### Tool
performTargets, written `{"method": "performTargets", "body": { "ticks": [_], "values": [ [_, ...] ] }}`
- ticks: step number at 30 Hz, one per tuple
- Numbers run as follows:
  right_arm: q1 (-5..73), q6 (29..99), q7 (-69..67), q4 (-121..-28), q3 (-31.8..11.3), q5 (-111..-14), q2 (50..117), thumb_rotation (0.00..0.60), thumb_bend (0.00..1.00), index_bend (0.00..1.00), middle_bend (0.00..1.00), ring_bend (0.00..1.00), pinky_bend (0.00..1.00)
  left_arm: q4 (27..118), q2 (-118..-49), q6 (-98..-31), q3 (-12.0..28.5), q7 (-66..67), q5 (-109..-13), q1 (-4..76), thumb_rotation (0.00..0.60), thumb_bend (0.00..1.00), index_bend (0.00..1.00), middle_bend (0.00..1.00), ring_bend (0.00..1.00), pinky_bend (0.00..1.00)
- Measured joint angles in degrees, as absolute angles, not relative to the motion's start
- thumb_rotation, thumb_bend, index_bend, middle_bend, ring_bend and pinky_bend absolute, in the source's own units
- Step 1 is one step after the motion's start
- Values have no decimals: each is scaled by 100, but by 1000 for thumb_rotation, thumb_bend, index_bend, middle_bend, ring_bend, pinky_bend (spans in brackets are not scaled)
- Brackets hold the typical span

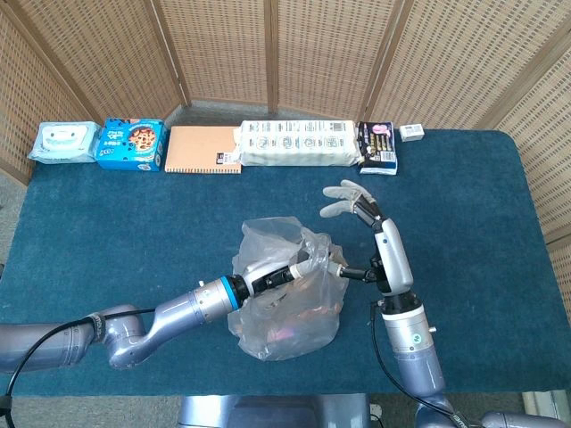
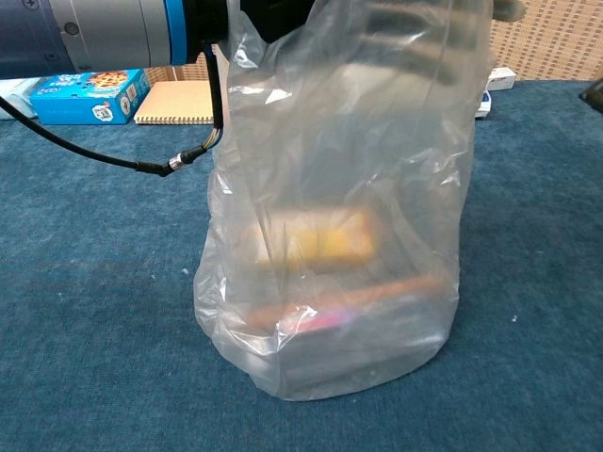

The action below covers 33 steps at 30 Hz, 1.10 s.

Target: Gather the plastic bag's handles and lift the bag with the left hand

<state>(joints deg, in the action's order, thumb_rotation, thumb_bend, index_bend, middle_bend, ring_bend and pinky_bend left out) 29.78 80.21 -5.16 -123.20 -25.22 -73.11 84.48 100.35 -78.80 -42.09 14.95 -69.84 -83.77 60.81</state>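
1. No print readable on the blue box [image 1: 130,144], white packet [image 1: 300,144] or dark packet [image 1: 378,148] along the far edge.
2. Blue carpeted table [image 1: 107,232], backed by wicker screens [image 1: 223,53].
3. Clear, crinkled plastic bag [image 2: 330,235] standing mid-table, yellow and pink items blurred inside.
4. Left hand [image 1: 284,270] reaching into the bag's gathered top; grip hidden, cannot tell.
5. Right hand [image 1: 357,207] beside the bag, fingers spread, holding nothing.

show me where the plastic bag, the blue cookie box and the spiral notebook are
plastic bag [image 2: 330,311], chest view, its clear front wall.
blue cookie box [image 1: 131,144], head view, middle of its printed top.
spiral notebook [image 1: 202,149], head view, centre of its orange cover.
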Motion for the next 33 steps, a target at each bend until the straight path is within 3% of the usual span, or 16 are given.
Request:
{"method": "performTargets", "body": {
  "ticks": [11,33],
  "values": [
    [2974,8030,-577,-12401,-2602,-7265,8301,600,103,380,249,133,118,9943,-7876,-4252,1508,-7131,-8282,6008,0,292,295,264,196,222],
    [3233,7787,-611,-12165,-2797,-6785,8296,600,102,372,248,132,116,9646,-7639,-4799,1011,-8351,-9385,6068,0,248,295,264,195,207]
  ]
}}
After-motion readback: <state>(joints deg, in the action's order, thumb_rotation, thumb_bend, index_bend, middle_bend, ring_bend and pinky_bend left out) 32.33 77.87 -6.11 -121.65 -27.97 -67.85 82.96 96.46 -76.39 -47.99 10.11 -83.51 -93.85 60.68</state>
